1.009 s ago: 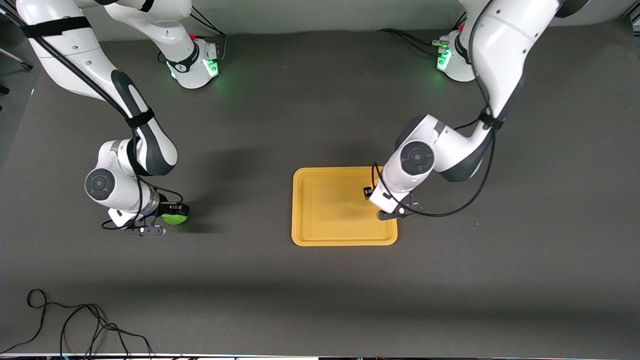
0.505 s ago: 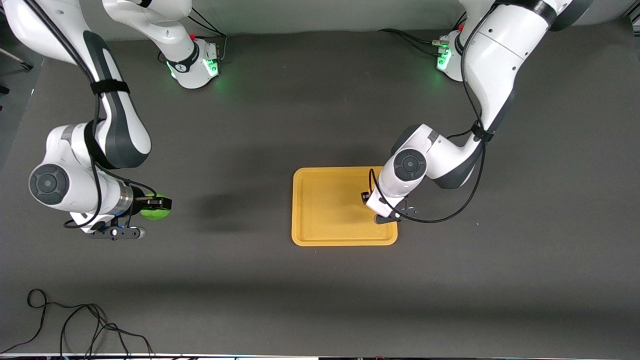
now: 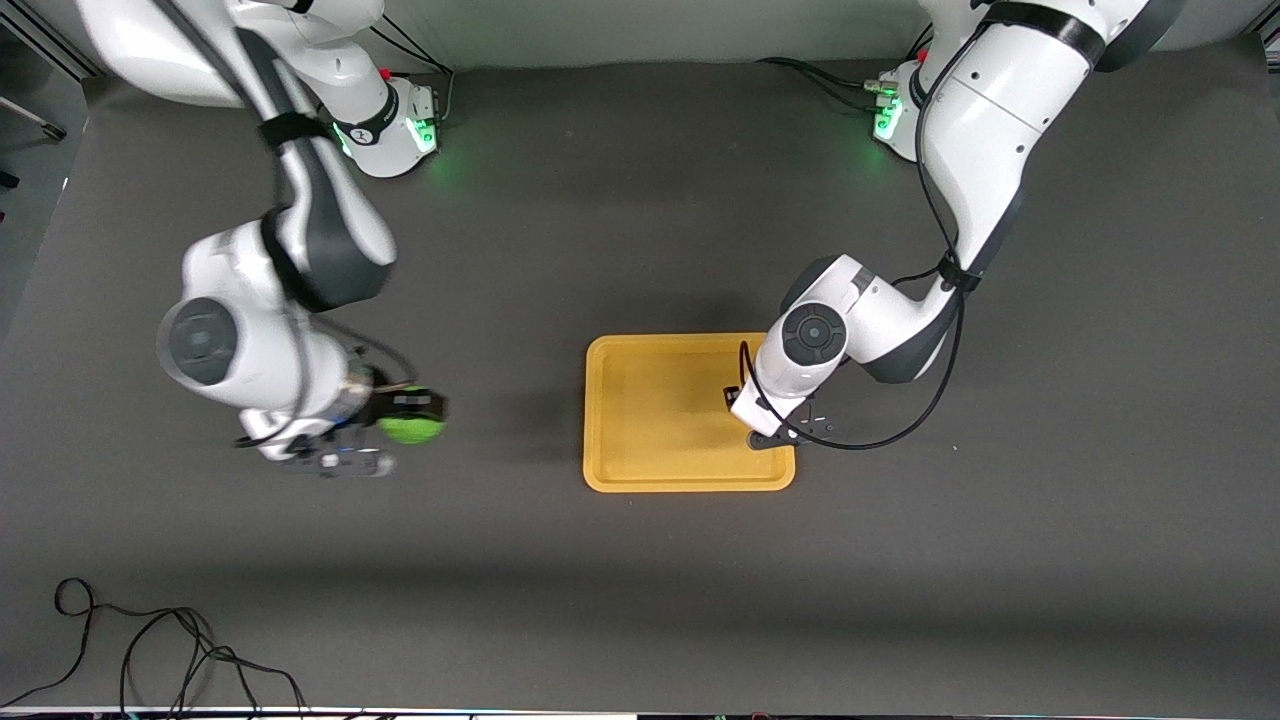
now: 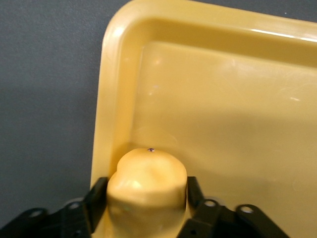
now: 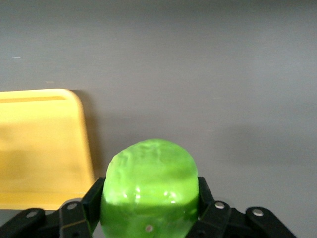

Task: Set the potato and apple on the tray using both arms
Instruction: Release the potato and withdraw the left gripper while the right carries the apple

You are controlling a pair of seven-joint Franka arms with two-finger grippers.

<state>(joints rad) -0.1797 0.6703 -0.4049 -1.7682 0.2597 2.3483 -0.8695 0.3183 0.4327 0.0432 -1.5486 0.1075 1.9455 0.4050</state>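
Swinging toward the tray (image 3: 640,480), our right gripper (image 3: 410,415) carries the apple (image 3: 412,428) clamped, while our left gripper (image 4: 148,206) holds the potato (image 4: 147,186) low inside it, next to release.

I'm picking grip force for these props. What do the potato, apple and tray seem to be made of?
Potato: matte yellow-tan, probably moulded plastic or foam.
Apple: bright green, slightly glossy with bumpy facets, likely plastic.
Tray: smooth yellow-orange plastic, with soft highlights along its rim.
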